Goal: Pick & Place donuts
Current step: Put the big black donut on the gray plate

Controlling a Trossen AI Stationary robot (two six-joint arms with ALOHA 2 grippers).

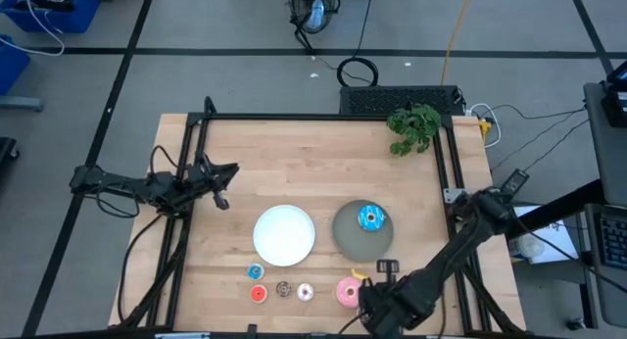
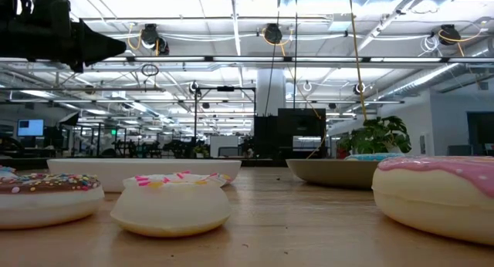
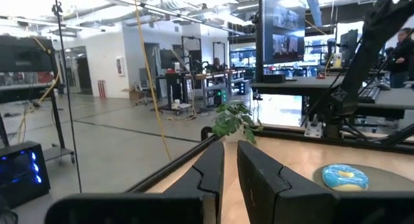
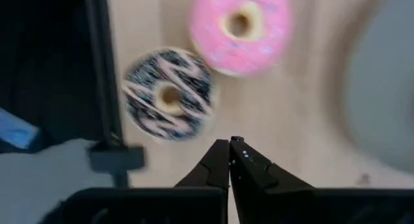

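A blue donut lies flat on the grey plate. Beside it stands a white plate with nothing on it. Near the front edge lie the tiny blue, red, brown and whitish-pink donuts and the larger pink donut. My right gripper hangs shut above the table, pointing down, close to the pink donut and a dark brown sprinkled donut and touching neither. My left gripper waits raised at the table's left, its fingers a narrow gap apart.
A green plant stands at the far right corner. Black frame rails run along the table's edges, and one passes right beside the dark brown donut. Bare wood stretches behind the plates.
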